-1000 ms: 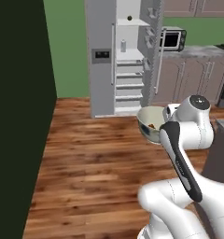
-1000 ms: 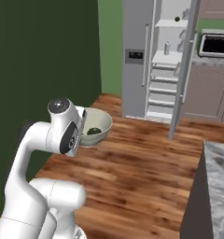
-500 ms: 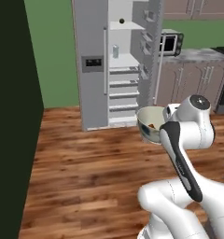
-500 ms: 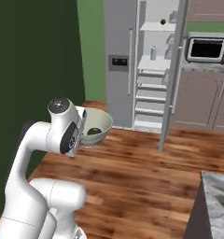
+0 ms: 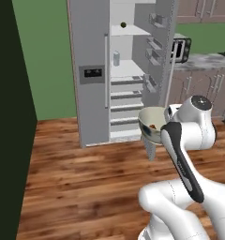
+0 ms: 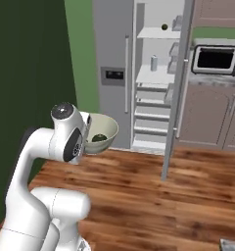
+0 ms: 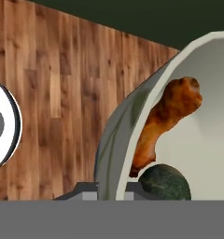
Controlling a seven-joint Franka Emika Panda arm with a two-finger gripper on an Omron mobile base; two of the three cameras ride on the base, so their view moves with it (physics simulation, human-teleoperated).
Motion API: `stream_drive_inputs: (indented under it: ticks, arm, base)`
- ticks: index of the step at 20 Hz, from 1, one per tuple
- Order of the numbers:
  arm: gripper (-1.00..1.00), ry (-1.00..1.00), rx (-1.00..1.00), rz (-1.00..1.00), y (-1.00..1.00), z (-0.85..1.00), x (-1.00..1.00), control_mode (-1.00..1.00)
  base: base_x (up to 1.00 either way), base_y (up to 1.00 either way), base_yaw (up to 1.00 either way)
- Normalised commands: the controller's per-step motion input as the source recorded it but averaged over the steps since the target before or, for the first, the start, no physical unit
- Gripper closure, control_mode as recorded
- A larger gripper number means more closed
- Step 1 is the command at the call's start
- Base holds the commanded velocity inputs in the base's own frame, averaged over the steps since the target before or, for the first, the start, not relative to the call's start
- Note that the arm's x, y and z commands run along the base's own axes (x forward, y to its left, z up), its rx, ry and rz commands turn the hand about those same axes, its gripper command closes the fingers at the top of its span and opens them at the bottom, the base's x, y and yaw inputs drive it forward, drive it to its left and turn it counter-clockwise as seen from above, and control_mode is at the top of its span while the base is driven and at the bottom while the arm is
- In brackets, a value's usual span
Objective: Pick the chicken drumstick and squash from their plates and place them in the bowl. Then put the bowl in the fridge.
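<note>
Bowl (image 7: pixel 198 88): clamped at rim by gripper (image 7: pixel 111 189); contains chicken drumstick (image 7: pixel 167 119), dark-green squash (image 7: pixel 164 182); faces open fridge (image 5: pixel 93 93).

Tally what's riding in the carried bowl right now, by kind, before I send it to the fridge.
Brown roasted chicken drumstick: 1
Dark green round squash: 1
Total: 2, both inside the glossy cream-beige bowl

Kitchen, rendered: steel side-by-side fridge (image 5: pixel 93 79) (1 door open, white shelves showing), microwave (image 6: pixel 216 59) on stone counter, brown cabinets (image 6: pixel 207 120), wood-plank floor (image 5: pixel 86 183), green walls.
</note>
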Motion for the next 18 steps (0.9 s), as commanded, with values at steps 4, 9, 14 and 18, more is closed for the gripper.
stream_drive_inputs:
  ticks: [4,9,14,18]
  arm:
    - [1.00,0.00,0.00,0.00,0.00,0.00,0.00,1.00]
    - [1.00,0.00,0.00,0.00,0.00,0.00,0.00,1.00]
    - [1.00,0.00,0.00,0.00,0.00,0.00,0.00,1.00]
    - [1.00,0.00,0.00,0.00,0.00,0.00,0.00,1.00]
  base:
    - [0.94,0.19,-0.07]
    - [0.94,0.17,-0.06]
    - [0.94,0.13,-0.08]
    - [0.87,0.01,-0.09]
